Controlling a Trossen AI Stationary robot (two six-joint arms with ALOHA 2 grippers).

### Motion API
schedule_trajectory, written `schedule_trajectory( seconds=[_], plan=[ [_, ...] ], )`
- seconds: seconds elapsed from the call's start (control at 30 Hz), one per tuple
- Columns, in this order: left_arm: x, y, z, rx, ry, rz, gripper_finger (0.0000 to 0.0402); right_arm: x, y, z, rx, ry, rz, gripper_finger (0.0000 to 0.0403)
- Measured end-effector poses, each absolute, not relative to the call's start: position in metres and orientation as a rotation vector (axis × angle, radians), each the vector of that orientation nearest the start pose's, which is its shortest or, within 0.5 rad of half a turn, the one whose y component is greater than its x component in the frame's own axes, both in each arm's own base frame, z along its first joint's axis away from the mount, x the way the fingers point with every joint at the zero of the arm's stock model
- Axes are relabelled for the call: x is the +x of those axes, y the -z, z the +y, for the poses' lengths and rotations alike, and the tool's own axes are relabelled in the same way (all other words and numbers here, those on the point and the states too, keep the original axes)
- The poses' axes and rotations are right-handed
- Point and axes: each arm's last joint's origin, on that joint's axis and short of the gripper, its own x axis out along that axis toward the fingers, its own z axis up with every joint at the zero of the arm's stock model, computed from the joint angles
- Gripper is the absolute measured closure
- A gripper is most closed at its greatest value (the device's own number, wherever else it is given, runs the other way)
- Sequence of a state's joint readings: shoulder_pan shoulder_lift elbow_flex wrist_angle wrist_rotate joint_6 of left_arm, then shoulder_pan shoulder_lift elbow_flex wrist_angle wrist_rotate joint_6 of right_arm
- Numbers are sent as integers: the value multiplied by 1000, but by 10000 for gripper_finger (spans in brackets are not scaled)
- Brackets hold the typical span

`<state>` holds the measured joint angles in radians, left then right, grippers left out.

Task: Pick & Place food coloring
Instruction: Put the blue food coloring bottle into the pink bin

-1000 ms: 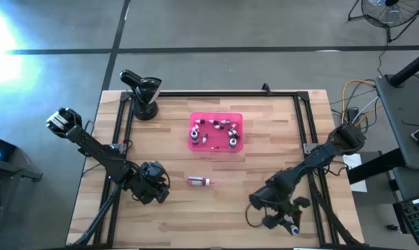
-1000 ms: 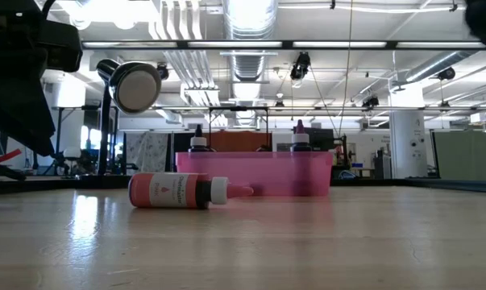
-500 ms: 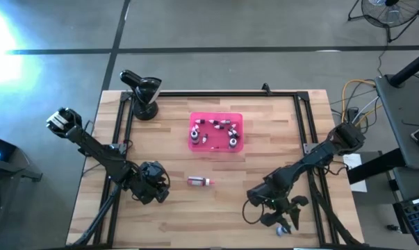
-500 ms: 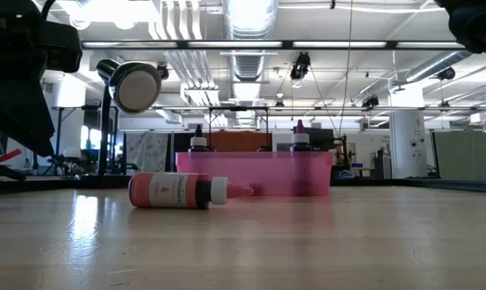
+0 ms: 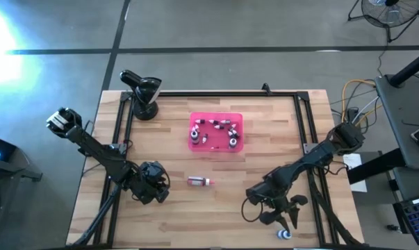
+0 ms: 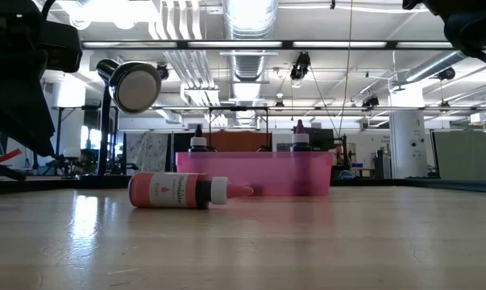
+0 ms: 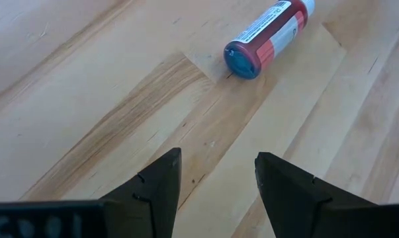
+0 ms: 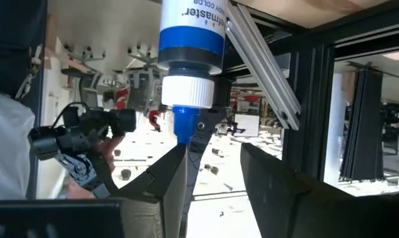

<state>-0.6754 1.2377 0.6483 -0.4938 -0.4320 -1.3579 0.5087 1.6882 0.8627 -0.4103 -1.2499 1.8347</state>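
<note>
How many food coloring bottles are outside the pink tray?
2. A red bottle lies on the table, apart from the pink tray; a blue bottle is at the table's near edge, by the right gripper.

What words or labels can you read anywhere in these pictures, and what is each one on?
"...master" above "...Y COLOR", both cut off: on the white label of the blue food coloring bottle in the right wrist view, beyond the right gripper, jaws open.
Red food coloring bottle lying on the table, ahead of the left gripper: label print too small to read.
Same bottle in the low view: label too blurred to read.
</note>
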Motion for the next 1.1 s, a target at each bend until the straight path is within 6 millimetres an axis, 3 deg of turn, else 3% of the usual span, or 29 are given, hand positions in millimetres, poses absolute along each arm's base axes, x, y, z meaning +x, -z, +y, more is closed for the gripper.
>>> schedule_trajectory(
  seconds=[0.33, 0.57, 0.67, 0.73, 0.9, 1.1],
  plan=[
    [174, -181, -124, -677, -420, 861, 232, 234, -169, 162, 1518, 138, 2173, 268],
    [174, -180, -123, -675, -421, 862, 232, 222, -195, 168, 1449, 205, 1806, 268],
    [174, -180, -124, -684, -415, 855, 232, 214, -213, 176, 1374, 173, 1566, 268],
    [175, -181, -124, -689, -410, 850, 232, 207, -221, 181, 1351, 143, 1516, 268],
    [177, -182, -126, -733, -404, 829, 232, 188, -223, 190, 1255, 124, 1540, 268],
    [183, -187, -130, -877, -394, 747, 232, 177, -228, 192, 1089, 143, 1276, 268]
  ],
)
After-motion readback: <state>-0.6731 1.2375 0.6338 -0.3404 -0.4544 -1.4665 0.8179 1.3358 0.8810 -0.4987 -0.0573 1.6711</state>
